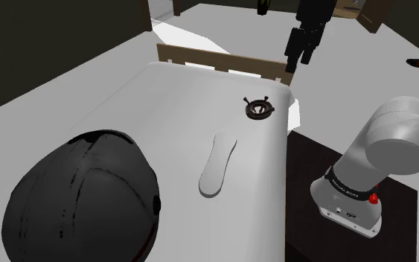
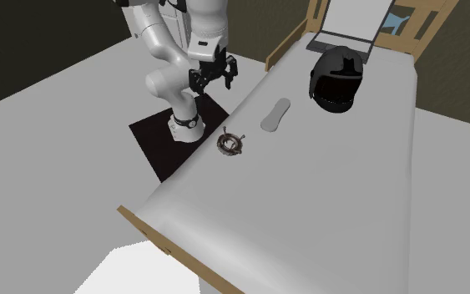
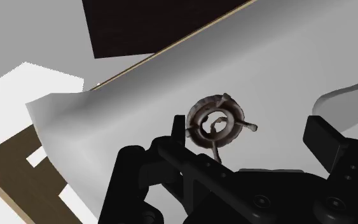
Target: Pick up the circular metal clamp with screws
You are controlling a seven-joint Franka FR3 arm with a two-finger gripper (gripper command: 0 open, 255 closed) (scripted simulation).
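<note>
The circular clamp [image 1: 260, 109] is a dark metal ring with thin screws sticking out. It lies flat on the white mattress [image 1: 163, 112] near the edge beside the stand. In the second exterior view the clamp [image 2: 230, 143] sits below my gripper [image 2: 214, 77], which hangs in the air above the bed's edge, open and empty. In the wrist view the clamp [image 3: 217, 121] lies ahead of my gripper [image 3: 246, 137], nearer one finger than the other and well clear of both. In the shoulder view the gripper [image 1: 301, 58] hangs above and beyond the clamp.
A large black helmet [image 1: 81, 201] [image 2: 337, 79] rests on the mattress farther along. A flat grey elongated piece [image 1: 216, 164] [image 2: 275, 114] lies between helmet and clamp. A wooden bed frame [image 1: 222, 61] borders the mattress. The stand sits on a dark mat [image 2: 154, 138].
</note>
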